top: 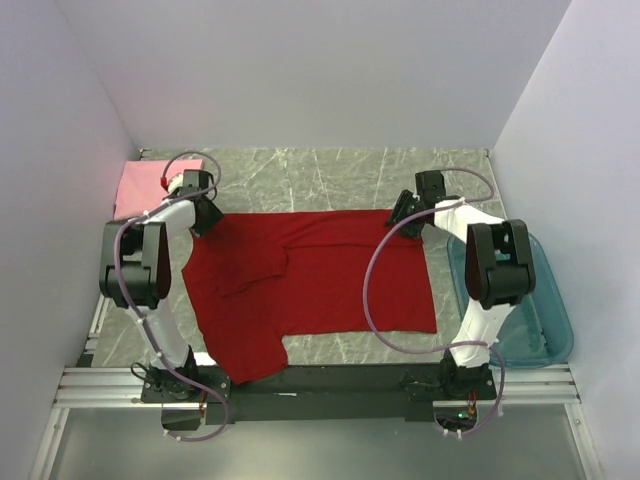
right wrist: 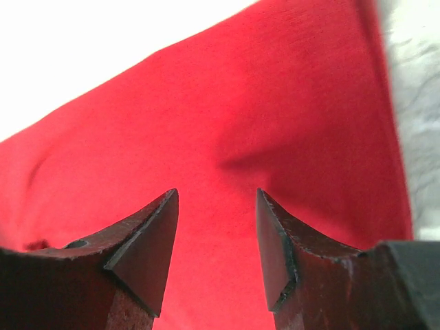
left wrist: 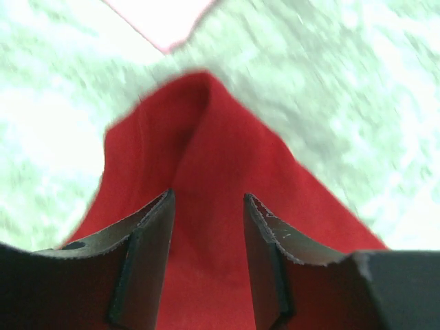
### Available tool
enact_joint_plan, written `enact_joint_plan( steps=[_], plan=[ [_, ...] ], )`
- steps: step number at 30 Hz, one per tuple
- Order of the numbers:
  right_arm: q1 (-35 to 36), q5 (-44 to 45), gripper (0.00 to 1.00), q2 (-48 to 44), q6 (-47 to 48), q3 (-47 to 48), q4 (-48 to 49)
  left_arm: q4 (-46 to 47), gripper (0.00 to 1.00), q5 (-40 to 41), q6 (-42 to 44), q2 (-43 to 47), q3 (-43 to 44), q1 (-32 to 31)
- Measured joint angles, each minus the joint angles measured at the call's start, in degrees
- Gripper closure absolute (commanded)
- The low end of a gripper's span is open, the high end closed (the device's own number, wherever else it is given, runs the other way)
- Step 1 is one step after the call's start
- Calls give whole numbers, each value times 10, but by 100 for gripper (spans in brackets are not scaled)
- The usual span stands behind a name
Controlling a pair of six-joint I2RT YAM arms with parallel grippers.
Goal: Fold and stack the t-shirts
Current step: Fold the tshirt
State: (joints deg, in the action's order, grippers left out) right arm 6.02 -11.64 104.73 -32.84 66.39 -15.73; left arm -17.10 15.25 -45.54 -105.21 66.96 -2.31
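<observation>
The deep red t-shirt (top: 310,280) lies spread on the marble tabletop, with a sleeve toward the near left. My left gripper (top: 205,215) hovers over its far left corner. In the left wrist view that gripper (left wrist: 206,196) has its jaws apart, and the pointed corner of red cloth (left wrist: 213,137) runs out beyond the tips. My right gripper (top: 405,212) is over the far right corner. Its jaws (right wrist: 216,192) are also apart above flat red cloth (right wrist: 240,103). The light pink t-shirt (top: 140,185) lies folded at the far left, and its corner (left wrist: 165,17) shows past the red one.
A translucent teal bin (top: 530,320) stands at the right edge beside the right arm. White walls close in the table on three sides. The black rail with the arm bases (top: 330,380) runs along the near edge.
</observation>
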Motion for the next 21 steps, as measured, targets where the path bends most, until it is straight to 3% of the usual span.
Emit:
enact_joint_plan(
  steps=[10, 18, 21],
  plan=[
    [-10, 40, 45, 58, -31, 54, -29, -9, 53, -16, -1, -61, 56, 59],
    [-19, 57, 50, 102, -35, 123, -68, -18, 54, -23, -5, -88, 95, 65],
    [-26, 63, 49, 122, -35, 154, -85, -21, 50, -25, -7, -99, 113, 66]
  ],
)
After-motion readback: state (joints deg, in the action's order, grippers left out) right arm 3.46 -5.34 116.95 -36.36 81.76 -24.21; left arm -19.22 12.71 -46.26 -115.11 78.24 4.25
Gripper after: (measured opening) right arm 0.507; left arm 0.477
